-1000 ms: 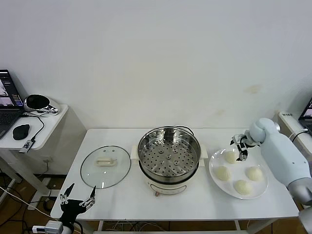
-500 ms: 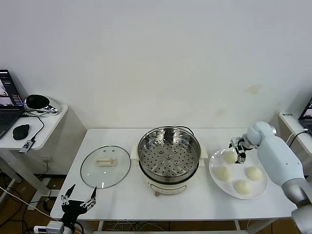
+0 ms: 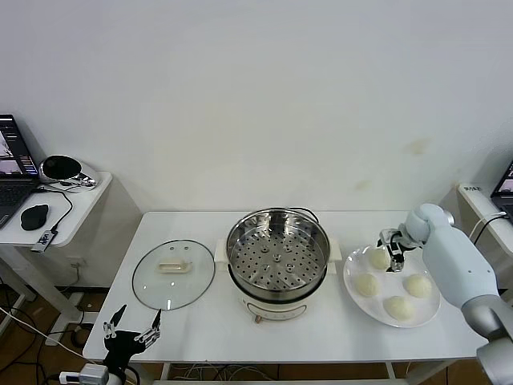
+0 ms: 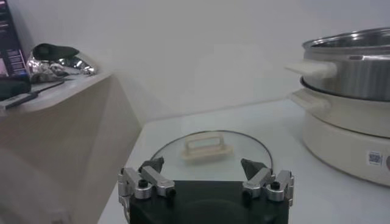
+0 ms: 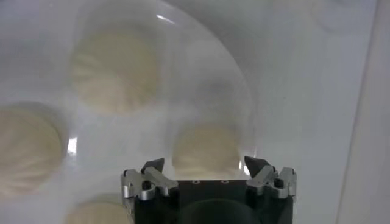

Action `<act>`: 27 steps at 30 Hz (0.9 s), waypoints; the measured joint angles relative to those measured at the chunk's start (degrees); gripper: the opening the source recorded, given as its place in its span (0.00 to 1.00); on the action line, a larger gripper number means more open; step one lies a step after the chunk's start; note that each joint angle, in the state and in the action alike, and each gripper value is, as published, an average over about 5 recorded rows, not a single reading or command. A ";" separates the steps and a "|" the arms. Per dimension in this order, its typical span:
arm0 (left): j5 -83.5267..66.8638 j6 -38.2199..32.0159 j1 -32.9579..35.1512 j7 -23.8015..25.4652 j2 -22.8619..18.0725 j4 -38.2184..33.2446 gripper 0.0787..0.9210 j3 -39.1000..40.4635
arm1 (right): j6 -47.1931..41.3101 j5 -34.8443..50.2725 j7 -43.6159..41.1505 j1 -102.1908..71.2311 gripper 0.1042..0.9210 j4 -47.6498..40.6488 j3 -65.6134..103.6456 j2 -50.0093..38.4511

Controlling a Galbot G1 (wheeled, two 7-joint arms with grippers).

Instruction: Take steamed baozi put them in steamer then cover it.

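Right gripper (image 3: 390,251) fingers (image 5: 153,165) are seen spread, set either side of the far-left baozi (image 5: 206,149) on the white plate (image 3: 353,298), w/ no clear contact visible. Three more baozi are laid on the same plate: one (image 3: 365,285) nearer the front, one (image 3: 418,285) to the right, one (image 3: 399,307) at the front edge. Just beside the plate, at table (image 3: 321,337) centre, the steamer (image 3: 277,255) is stood open, its perforated tray bare. The cover (image 3: 173,273) is laid flat on the table left of the steamer, handle up, apart from the pot. Left gripper (image 3: 131,331) is hung low at the table's front-left corner, fingers (image 4: 151,165) spread wide, nothing between them. Further left, a side desk (image 3: 72,210) is seen carrying a mouse (image 3: 34,216), a laptop (image 3: 10,172) and a shiny dark object (image 3: 61,168). Nothing is stood between plate and steamer.
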 measured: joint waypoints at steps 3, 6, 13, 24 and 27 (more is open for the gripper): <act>0.09 -0.01 0.04 -0.04 -0.07 -0.03 0.88 0.10 | -0.35 0.48 0.28 0.32 0.65 -0.12 -0.20 -0.31; 0.24 -0.08 0.02 -0.10 -0.19 0.02 0.88 0.36 | -0.62 1.22 0.36 0.81 0.65 -0.17 -0.58 -0.76; 0.51 -0.45 0.11 -0.21 -0.44 0.19 0.88 1.16 | -1.40 4.21 -0.31 2.64 0.65 0.92 -2.05 -2.25; 0.98 -0.51 -0.13 -0.99 -0.27 -0.02 0.88 1.40 | -2.83 13.25 -3.67 10.80 0.63 5.42 -9.52 -4.44; 0.95 -0.52 0.02 -1.13 -0.07 -0.32 0.88 1.08 | -2.74 16.94 -5.32 14.85 0.63 6.35 -12.72 -3.93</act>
